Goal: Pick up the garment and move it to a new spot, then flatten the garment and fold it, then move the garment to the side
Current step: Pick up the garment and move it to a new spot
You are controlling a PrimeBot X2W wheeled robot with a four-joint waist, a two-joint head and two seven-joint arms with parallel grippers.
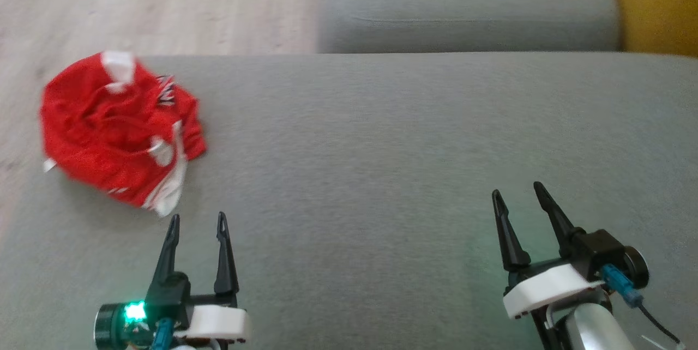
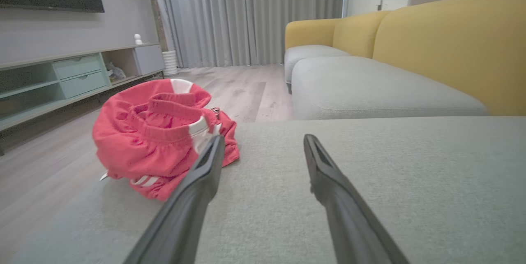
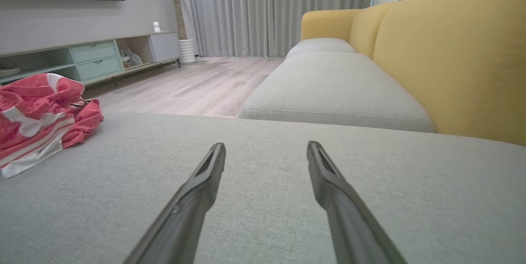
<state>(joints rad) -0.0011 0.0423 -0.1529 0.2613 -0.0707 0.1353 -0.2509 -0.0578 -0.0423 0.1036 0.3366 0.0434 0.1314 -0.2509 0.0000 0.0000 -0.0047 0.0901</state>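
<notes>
The garment (image 1: 117, 126) is a crumpled red piece with white stripes, bunched at the far left of the grey cushion (image 1: 381, 148), partly over its edge. My left gripper (image 1: 198, 220) stands open just below and to the right of it, nothing between its fingers. In the left wrist view the garment (image 2: 156, 132) lies ahead and left of the left gripper (image 2: 263, 142), behind the left finger. My right gripper (image 1: 518, 191) is open at the lower right, far from the cloth. In the right wrist view the garment (image 3: 39, 112) sits at the far left, and the right gripper (image 3: 266, 149) is over bare cushion.
A second grey seat cushion (image 1: 463, 6) lies beyond, with a yellow sofa back (image 1: 654, 1) at the right. Wooden floor (image 1: 136, 6) runs left of the cushion's edge. A low TV cabinet (image 2: 61, 79) and grey curtains (image 2: 254, 13) stand across the room.
</notes>
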